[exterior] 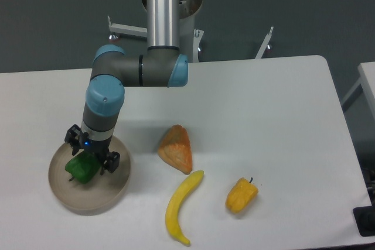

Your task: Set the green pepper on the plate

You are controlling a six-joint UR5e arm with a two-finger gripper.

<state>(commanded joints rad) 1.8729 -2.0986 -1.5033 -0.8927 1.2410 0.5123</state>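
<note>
Gripper (91,157) spread open over green pepper (82,168) — pepper resting on plate (114,194), jaws not clamping it

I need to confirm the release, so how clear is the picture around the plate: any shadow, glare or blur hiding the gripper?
Fixed camera: soft, even light, no glare. The small glossy green pepper on the round beige plate reads sharp. The black two-finger gripper is dark and small against it, but its open jaws show that it has let go.
</note>
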